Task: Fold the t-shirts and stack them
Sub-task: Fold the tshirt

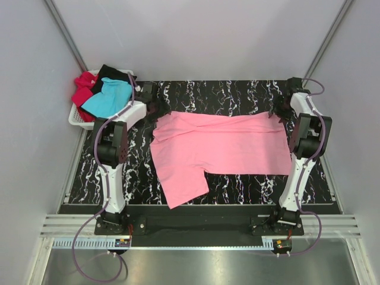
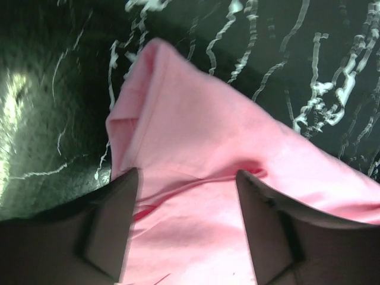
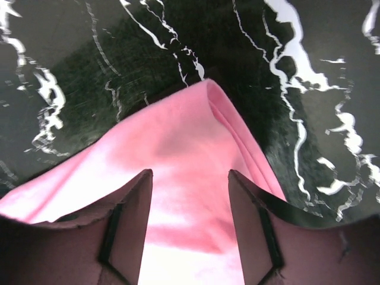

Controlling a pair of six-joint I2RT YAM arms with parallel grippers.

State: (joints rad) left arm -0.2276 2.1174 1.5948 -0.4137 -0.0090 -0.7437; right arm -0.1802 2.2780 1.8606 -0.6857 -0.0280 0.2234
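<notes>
Pink t-shirt [image 1: 219, 148] whole overhead, corners only in wrist views

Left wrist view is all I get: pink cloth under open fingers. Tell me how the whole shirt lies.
Observer: The pink shirt lies spread across the black marbled mat, with one flap reaching toward the near edge on the left side.
Operator: Report the other arm.
Observer: The right gripper stands open over the shirt's far right corner, with the cloth beneath its fingers.
Operator: List what is left to fold.
Observer: A turquoise shirt, a red shirt and a black shirt sit heaped in the white basket at the far left corner.
</notes>
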